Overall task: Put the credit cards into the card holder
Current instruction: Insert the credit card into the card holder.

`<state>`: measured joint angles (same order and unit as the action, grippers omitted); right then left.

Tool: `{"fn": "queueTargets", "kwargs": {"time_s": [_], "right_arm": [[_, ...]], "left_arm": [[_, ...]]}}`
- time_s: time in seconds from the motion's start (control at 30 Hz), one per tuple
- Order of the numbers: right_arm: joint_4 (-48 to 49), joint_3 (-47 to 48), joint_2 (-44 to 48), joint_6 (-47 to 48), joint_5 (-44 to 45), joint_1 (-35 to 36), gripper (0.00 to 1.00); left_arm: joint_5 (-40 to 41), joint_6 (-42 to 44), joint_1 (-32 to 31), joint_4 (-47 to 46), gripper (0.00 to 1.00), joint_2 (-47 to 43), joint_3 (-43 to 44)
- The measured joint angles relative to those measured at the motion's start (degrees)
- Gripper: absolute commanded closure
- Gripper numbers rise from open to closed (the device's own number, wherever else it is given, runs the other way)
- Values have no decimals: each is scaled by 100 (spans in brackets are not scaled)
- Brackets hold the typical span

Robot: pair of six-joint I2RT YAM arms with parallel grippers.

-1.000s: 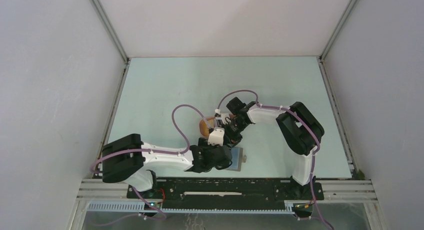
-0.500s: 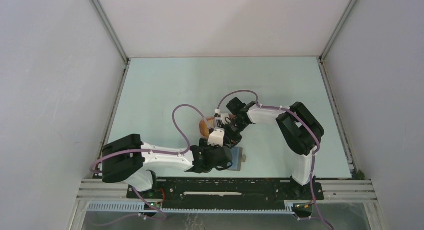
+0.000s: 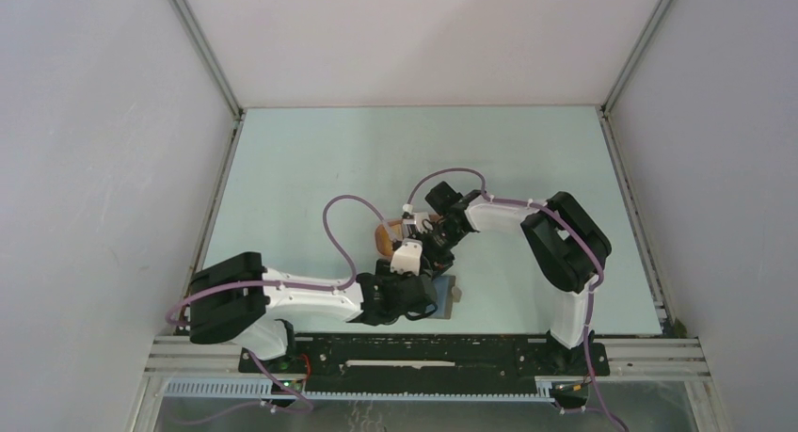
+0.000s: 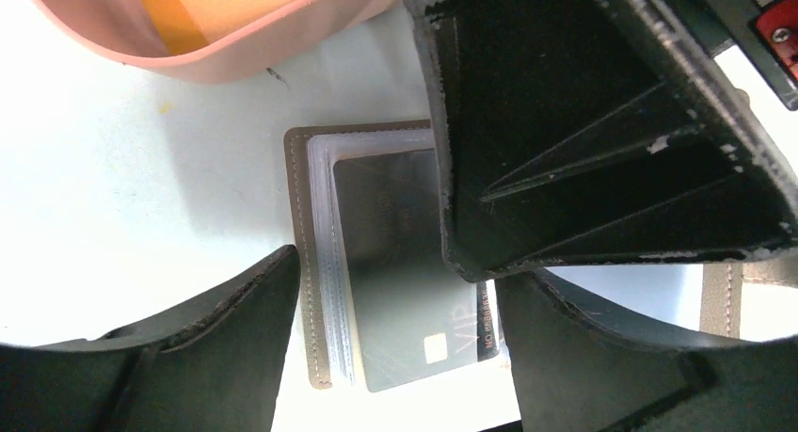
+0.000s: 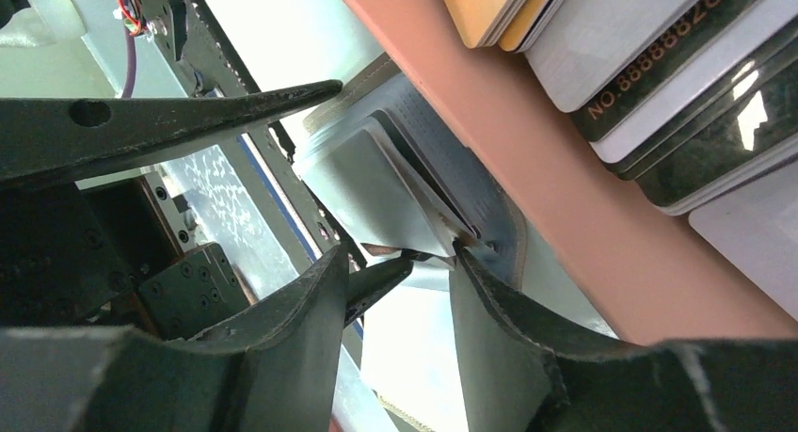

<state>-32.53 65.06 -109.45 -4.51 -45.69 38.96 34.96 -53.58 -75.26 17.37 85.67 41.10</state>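
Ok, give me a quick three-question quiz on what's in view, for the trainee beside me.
1. True or false: the peach tray is empty.
2. The dark card lies: A on the open card holder, B in the tray, C on bare table.
3. Fill in: in the left wrist view, the tray's card is ____.
Key: 1 false; 2 A; 3 yellow-orange.

Left pincer [image 4: 395, 272] spread wide; right pincer [image 5: 400, 258] half parted, just beside it.

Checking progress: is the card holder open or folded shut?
Open: the card holder lies spread, its clear sleeves exposed with a dark card on them.
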Motion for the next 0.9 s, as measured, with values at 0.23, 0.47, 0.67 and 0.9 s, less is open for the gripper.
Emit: {"fn": "queueTargets", "kwargs": {"time_s": [0.23, 0.47, 0.67, 0.9], "right_arm": [[-146, 0, 85, 181, 96, -79, 40], [-315, -2, 201, 459, 323, -144, 37], [-463, -2, 264, 756, 323, -149, 37], [-745, -9, 748, 1314, 271, -264, 39]], "left_arm": [[-9, -4, -7, 9, 22, -131, -7], [-52, -24, -11, -127, 25, -289, -85], [-74, -44, -11, -258, 27, -431, -293], [-140, 68, -11, -682, 25, -1113, -778]]}}
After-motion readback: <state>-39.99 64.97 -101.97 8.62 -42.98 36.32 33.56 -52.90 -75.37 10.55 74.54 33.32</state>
